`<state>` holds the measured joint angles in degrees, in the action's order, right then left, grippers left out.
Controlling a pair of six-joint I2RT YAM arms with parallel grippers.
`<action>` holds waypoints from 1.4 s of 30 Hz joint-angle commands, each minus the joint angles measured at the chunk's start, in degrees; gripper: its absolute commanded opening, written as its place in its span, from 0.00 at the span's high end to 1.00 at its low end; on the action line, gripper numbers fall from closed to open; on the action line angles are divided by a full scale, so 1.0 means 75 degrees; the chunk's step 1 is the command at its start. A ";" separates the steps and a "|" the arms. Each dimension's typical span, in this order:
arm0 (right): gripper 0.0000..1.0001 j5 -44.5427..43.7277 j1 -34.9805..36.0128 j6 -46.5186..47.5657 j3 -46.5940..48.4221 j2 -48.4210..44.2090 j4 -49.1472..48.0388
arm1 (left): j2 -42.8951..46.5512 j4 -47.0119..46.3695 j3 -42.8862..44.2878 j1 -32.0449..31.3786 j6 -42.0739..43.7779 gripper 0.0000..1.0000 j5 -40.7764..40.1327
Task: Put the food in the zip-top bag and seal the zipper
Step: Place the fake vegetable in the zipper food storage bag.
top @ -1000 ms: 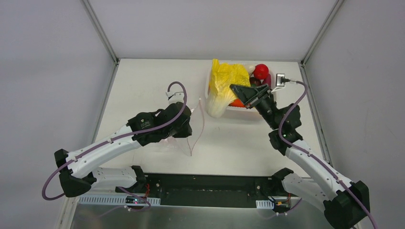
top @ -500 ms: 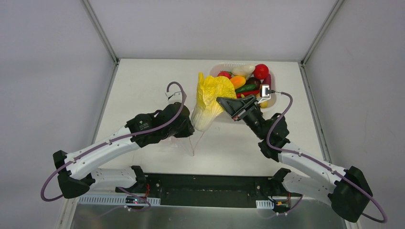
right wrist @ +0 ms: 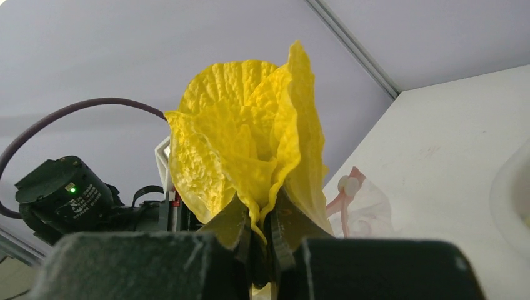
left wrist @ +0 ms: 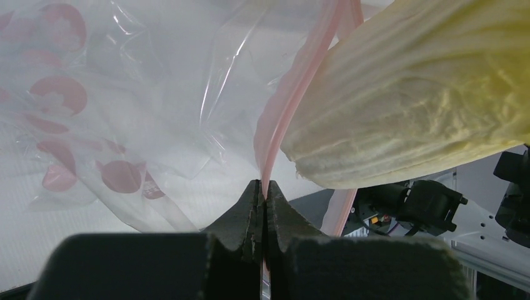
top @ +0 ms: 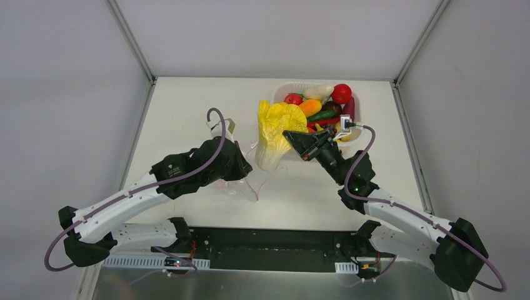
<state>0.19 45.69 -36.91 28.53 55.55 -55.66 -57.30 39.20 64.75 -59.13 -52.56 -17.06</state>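
Two arms are in view, each with one gripper. The left gripper [left wrist: 263,190] is clenched on the narrow pink-red zipper strip [left wrist: 287,106] of one clear thin plastic zip-top bag [left wrist: 125,94] with pink printed spots. It holds that lip raised, while the rest of the bag lies crumpled on the white surface [top: 187,106] below it. The right gripper [right wrist: 262,231] is clamped on a leaf edge of one large glossy yellow toy cabbage [right wrist: 250,144] and holds it clear of the surface between bag and basket. The cabbage's pale stem end points at the bag's mouth and sits just beside the zipper strip. Whether it has crossed the lip cannot be told. One white ribbed plastic basket [top: 294,85] stands at the far right of the surface. At least six toy pieces can be counted in it: two red, one cream, one orange, one green and one dark purple. Others beneath are partly hidden by the right arm.
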 commanded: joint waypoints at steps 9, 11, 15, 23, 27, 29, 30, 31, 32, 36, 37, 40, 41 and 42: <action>1.00 0.3097 0.0066 0.1604 0.0431 0.0421 -0.1940 | 0.0586 -0.0608 0.0206 0.0127 -0.0276 1.00 -0.0051; 1.00 0.3452 0.0080 0.1567 0.0553 0.0642 -0.2490 | 0.0700 -0.0652 0.0252 0.0153 -0.0359 1.00 -0.0058; 0.92 0.3824 0.0104 0.1558 0.0689 0.0961 -0.3323 | 0.1149 -0.1058 0.0007 0.0190 -0.0578 1.00 -0.0098; 0.50 0.5173 0.0102 0.1955 0.1586 0.0864 -0.0931 | 0.1719 -0.0992 -0.0117 0.0291 -0.0650 1.00 -0.0380; 0.31 0.5403 0.0096 0.2337 0.2014 0.0676 0.0651 | 0.1800 -0.1008 -0.0177 0.0315 -0.0660 1.00 -0.0403; 0.21 0.5321 0.0106 0.2473 0.2104 0.0532 0.1146 | 0.1804 -0.0996 -0.0179 0.0331 -0.0650 1.00 -0.0408; 0.17 0.5319 0.0104 0.2552 0.2147 0.0457 0.1331 | 0.1805 -0.0986 -0.0176 0.0328 -0.0651 1.00 -0.0421; 0.15 0.5319 0.0107 0.2594 0.2192 0.0386 0.1474 | 0.1817 -0.0966 -0.0189 0.0331 -0.0656 1.00 -0.0448; 0.13 0.5341 0.0107 0.2686 0.2240 0.0309 0.1665 | 0.1826 -0.0943 -0.0185 0.0328 -0.0646 1.00 -0.0474; 0.11 0.5635 0.0102 0.2986 0.2474 0.0075 0.2427 | 0.1876 -0.0880 -0.0220 0.0338 -0.0651 1.00 -0.0548; 0.11 0.5726 0.0099 0.3088 0.2557 0.0033 0.2701 | 0.1873 -0.0870 -0.0227 0.0348 -0.0652 1.00 -0.0566; 0.11 0.5421 0.0106 0.3292 0.2840 -0.0034 0.3650 | 0.1856 -0.0841 -0.0211 0.0359 -0.0636 1.00 -0.0566; 0.11 0.5047 0.0107 0.3367 0.2935 -0.0048 0.3947 | 0.1842 -0.0841 -0.0211 0.0365 -0.0638 1.00 -0.0547; 0.11 0.4818 0.0105 0.3410 0.3025 -0.0056 0.4221 | 0.1838 -0.0852 -0.0210 0.0370 -0.0643 1.00 -0.0520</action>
<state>40.21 46.28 -14.85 46.54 56.80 -32.62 -44.07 34.63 62.94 -57.23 -56.64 -20.10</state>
